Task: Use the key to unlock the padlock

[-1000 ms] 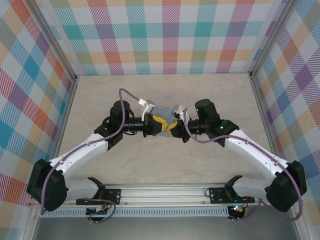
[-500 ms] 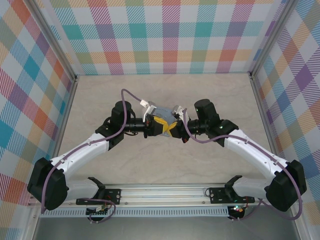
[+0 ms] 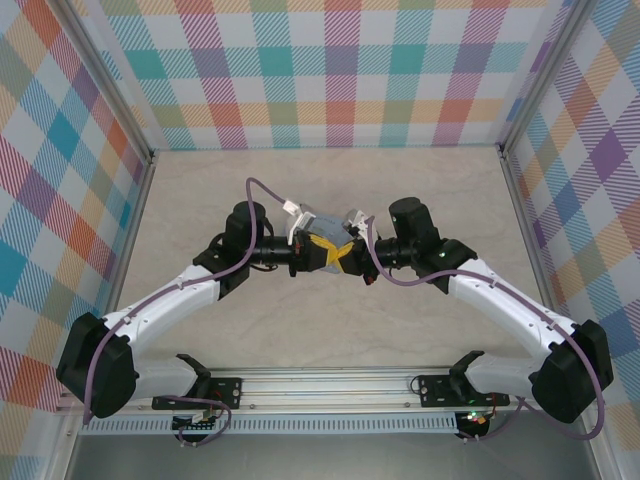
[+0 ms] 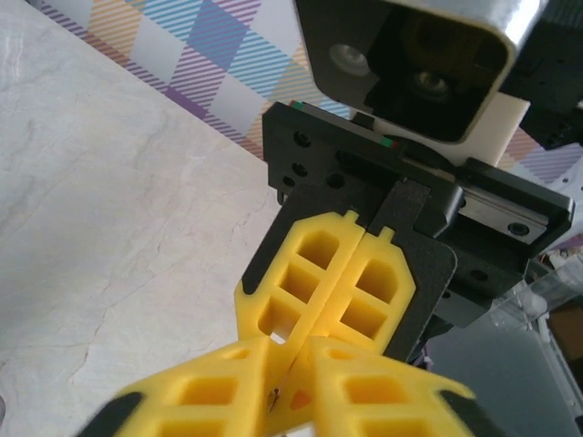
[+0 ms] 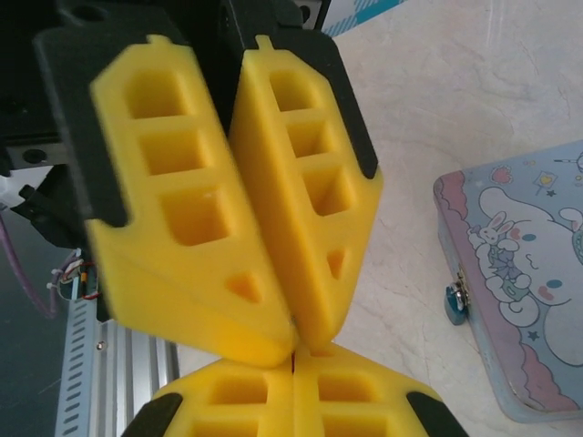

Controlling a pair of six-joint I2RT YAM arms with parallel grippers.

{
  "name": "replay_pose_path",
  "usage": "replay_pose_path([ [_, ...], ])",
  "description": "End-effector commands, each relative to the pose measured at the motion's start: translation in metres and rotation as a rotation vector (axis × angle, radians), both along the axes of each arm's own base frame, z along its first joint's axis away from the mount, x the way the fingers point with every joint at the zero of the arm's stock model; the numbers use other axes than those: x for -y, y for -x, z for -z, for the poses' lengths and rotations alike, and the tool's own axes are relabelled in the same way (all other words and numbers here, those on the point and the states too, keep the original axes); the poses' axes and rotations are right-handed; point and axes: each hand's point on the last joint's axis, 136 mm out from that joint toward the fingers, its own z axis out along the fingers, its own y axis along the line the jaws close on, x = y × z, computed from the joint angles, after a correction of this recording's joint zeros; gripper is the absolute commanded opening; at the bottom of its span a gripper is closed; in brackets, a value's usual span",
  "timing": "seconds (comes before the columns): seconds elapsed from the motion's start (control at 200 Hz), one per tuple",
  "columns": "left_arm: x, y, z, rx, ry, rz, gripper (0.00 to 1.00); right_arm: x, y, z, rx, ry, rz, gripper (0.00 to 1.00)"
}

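**Fingertips meet above the table, padlock waiting beside them**

Nearest, the two arms rise from the rail (image 3: 330, 385) and bend inward to meet over the middle of the table (image 4: 109, 228).

The left gripper (image 5: 290, 337) and the right gripper (image 4: 301, 332) point at each other, tip to tip. The right one has its yellow fingers pressed together at the ends; the left one's are still slightly apart. This nose-to-nose pose probably serves to pass or re-seat the key between them. The key itself is too small to make out, so I cannot tell which pincer, if either, has it. A dark speck (image 4: 273, 397) sits in the gap between the left fingertips and may be the key.

Just beyond the grippers lies the light-blue cartoon tin (image 5: 528, 364), flat on the table. The padlock (image 5: 453, 302) hangs at the tin's edge, on the side facing the grippers and close below them. It is a small blue body with a silver shackle.

Bare table stretches left, right and far, up to the checked walls (image 3: 340, 80). The tight spot is the centre, where four fingers crowd together right by the tin's rim. Any drop toward the padlock must clear that edge.
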Motion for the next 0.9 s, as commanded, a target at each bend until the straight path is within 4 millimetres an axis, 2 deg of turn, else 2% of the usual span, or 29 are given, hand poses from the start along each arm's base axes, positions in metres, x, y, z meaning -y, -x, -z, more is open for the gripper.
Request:
replay_pose_path([
  [0.0,0.006,0.006,-0.009,0.030,0.012,0.042,0.06,-0.008,0.000,-0.023,0.053,-0.058,-0.029,0.03],
  [0.07,0.006,0.006,-0.009,0.033,0.009,0.038,0.00,-0.008,0.000,-0.025,0.055,-0.064,-0.028,0.03],
  [0.26,0.002,0.003,-0.019,0.067,0.012,0.001,0.00,-0.005,0.006,-0.026,0.015,-0.086,-0.030,0.10],
  [0.44,-0.003,0.001,-0.039,0.111,0.030,-0.040,0.00,0.009,0.012,-0.032,-0.052,-0.187,-0.044,0.37],
  [0.585,-0.003,0.001,-0.057,0.146,0.050,-0.044,0.00,0.023,0.010,-0.049,-0.055,-0.338,-0.032,0.49],
  [0.705,-0.002,0.000,-0.073,0.169,0.061,-0.041,0.00,0.026,0.010,-0.069,-0.003,-0.455,-0.037,0.56],
  [0.82,0.000,-0.005,-0.083,0.174,0.061,-0.055,0.00,0.025,0.008,-0.088,0.039,-0.538,-0.048,0.58],
  [0.895,0.001,-0.008,-0.088,0.174,0.059,-0.060,0.00,0.024,0.004,-0.094,0.047,-0.564,-0.044,0.58],
])
